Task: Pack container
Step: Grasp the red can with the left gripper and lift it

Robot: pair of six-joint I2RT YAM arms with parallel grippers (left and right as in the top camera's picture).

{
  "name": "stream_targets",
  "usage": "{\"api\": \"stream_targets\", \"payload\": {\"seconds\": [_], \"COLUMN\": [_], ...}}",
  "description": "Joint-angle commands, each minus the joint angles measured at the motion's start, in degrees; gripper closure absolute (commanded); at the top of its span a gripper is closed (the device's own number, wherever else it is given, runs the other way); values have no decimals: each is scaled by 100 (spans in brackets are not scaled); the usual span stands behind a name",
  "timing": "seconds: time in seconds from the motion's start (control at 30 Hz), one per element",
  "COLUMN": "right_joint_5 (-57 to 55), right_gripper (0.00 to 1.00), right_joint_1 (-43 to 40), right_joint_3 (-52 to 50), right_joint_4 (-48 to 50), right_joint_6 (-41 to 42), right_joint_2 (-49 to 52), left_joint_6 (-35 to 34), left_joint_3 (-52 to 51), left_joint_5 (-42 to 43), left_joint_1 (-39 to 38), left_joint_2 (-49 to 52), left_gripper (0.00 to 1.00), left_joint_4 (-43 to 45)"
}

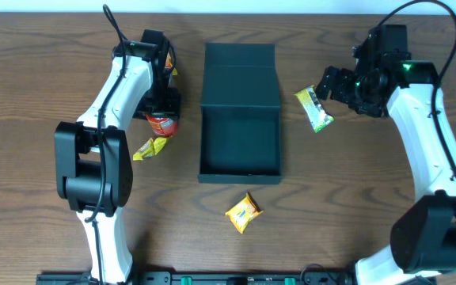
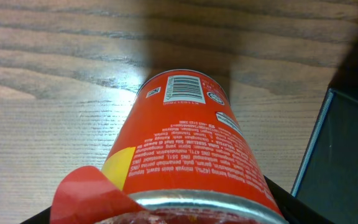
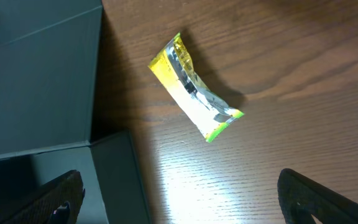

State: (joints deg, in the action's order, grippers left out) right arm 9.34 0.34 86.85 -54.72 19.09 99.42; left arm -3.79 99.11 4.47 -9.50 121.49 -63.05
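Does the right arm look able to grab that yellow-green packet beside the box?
Likely yes: the right gripper hangs open close to the packet, which lies alone on the bare table.

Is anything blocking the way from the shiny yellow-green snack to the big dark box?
Nothing visible does. Only the wooden table shows between the yellow-green packet and the container. The container sits beside the packet with its lid folded back, so it is open from above.

Red can (image 2: 185, 143) bears a barcode; its small white print is unreadable.
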Motion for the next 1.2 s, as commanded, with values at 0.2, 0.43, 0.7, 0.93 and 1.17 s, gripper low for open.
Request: {"api": "stream_targets", "payload": {"seconds": [0.2, 0.43, 0.7, 0.93, 1.17], "right_joint_5": [-101, -103, -188, -302, -319], "right_gripper": [1, 1, 1, 1, 1], "right_joint_1": [48, 48, 48, 48, 44], "right_joint_3": [68, 68, 68, 68, 68], "right_joint_4": [286, 507, 555, 557, 557], "right_joint_6": [90, 214, 210, 210, 208], "right_joint_2": [15, 15, 15, 15, 15], "left_joint_6": [-157, -229, -573, -704, -1023], "left_joint_3": [748, 1353, 1593, 1589, 1215], "left_joint_5": [-66, -42, -39, -61, -232], "left_joint_1": [-9, -273, -1106, -1867, -2100], "left_joint_2": [-334, -1023, -1556, -1388, -994], "left_gripper": [32, 31, 28, 28, 28], "left_joint_4": [-549, -721, -697, -695, -409]}}
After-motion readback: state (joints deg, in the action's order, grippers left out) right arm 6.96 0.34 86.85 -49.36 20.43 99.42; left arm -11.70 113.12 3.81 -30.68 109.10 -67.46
